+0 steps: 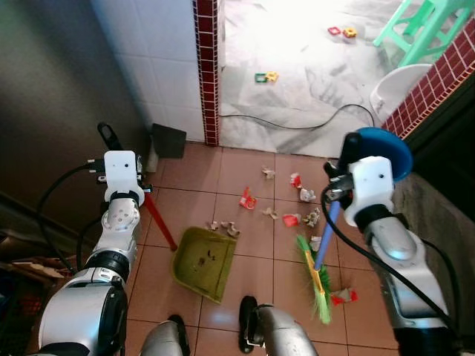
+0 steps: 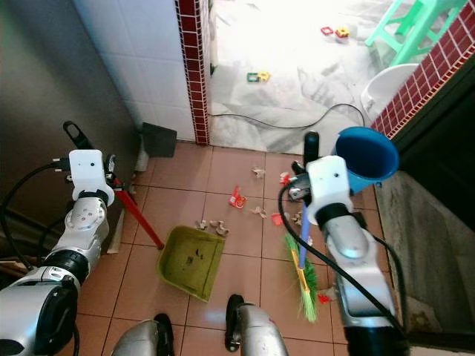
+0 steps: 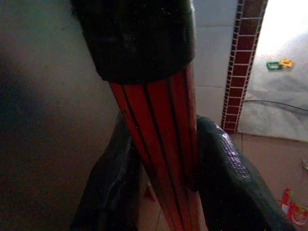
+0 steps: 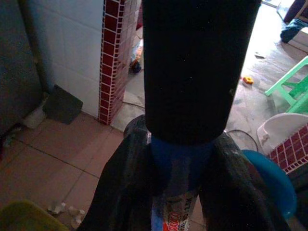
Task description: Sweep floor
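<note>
1. Floor [image 1: 245, 170]: terracotta tiles across the lower half of the frame; beyond the threshold at upper centre, a pale grey surface in bright light
2. Walls: white tiling at upper left, ending in a dark-red tiled pillar [image 1: 207, 67]; a second red-tiled wall [image 1: 434, 85] slants down the upper right
3. Dustpan [image 1: 203, 262], olive green, lower centre, flat on the tiles with a few scraps inside; its red handle [image 1: 159, 221] rises to the left gripper [image 3: 159, 168], whose jaws are closed around the shaft
4. Broom [image 1: 319, 285], green bristles down on the tiles at lower right, blue handle [image 1: 326, 233] clamped in the jaws of the right gripper [image 4: 180, 178]
5. Litter [image 1: 291, 215]: red and beige scraps scattered at centre, between dustpan and broom, some just beside the pan's far edge
6. Surroundings: dark panel [image 1: 169, 140] leaning at the pillar's foot; black cable [image 1: 297, 124] across the pale surface; blue bowl [image 1: 386, 148] behind the right wrist; white basin [image 1: 393, 85] and green stool [image 1: 423, 26] at upper right; small coloured toys [image 1: 266, 76] at top centre
7. View differences: the right wrist view shows a printed label on the broom handle; the left wrist view shows black striping on the red handle
</note>
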### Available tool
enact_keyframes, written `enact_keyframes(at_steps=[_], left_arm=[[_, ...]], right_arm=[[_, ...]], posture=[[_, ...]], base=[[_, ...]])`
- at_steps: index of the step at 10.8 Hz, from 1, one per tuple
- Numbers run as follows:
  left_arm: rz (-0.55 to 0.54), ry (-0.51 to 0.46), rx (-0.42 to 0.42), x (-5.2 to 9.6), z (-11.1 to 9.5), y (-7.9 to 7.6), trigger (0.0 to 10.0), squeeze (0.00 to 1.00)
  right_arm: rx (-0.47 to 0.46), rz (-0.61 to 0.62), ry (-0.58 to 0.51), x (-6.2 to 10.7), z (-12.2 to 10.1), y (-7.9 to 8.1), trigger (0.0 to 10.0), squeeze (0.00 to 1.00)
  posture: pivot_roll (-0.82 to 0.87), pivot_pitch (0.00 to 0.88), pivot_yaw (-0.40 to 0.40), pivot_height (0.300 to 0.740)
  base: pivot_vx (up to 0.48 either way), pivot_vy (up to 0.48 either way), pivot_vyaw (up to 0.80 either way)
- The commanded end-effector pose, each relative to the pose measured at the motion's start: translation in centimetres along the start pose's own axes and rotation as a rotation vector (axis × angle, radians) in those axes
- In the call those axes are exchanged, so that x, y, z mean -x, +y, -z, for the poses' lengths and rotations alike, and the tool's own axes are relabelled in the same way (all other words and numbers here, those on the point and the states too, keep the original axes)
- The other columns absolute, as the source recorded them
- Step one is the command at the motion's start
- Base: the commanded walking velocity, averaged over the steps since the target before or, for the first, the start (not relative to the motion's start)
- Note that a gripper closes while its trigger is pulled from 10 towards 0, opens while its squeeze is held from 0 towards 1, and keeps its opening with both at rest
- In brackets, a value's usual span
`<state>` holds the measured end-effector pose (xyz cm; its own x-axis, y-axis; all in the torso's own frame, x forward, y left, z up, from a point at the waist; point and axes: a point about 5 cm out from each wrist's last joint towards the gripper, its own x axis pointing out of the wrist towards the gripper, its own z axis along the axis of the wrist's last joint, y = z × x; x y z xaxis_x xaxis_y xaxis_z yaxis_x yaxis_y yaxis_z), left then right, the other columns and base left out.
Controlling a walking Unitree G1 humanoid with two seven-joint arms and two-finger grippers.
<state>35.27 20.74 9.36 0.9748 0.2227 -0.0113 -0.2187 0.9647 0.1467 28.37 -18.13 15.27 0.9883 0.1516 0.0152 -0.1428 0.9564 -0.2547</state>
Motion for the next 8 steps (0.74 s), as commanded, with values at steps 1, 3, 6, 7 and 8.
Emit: enact_keyframes(at_steps=[1,3,6,7,8], left_arm=[[-0.016,0.038,-0.015,0.18,0.67,0.21,0.0,0.0],[-0.085,0.072,0.043,0.25,0.95,0.25,0.0,0.0],[-0.222,0.133,0.095,0.48,1.55,0.63,0.0,0.0],[-0.249,0.133,0.096,0.52,1.49,0.5,0.0,0.0],[-0.3,0.157,0.137,0.65,1.64,0.29,0.0,0.0]], right_arm=[[0.006,0.003,-0.031,-0.18,-0.39,0.11,10.0,0.0],[-0.005,0.003,-0.051,-0.65,-0.57,0.51,10.0,0.0],[-0.003,0.0,-0.066,-1.0,-0.53,0.61,10.0,0.0],[-0.006,-0.002,-0.072,-1.05,-0.6,0.67,10.0,0.0],[-0.014,-0.014,-0.082,-1.16,-0.66,0.91,10.0,0.0]], posture=[[-0.2,0.203,-0.016,0.74],[-0.19,0.186,-0.006,0.74],[-0.19,0.167,0.008,0.74],[-0.18,0.165,0.011,0.74],[-0.18,0.16,0.013,0.74]], base=[[0.0,0.0,0.0],[0.0,0.0,0.0],[0.0,0.0,0.0],[0.0,0.0,0.0],[0.0,0.0,0.0]])
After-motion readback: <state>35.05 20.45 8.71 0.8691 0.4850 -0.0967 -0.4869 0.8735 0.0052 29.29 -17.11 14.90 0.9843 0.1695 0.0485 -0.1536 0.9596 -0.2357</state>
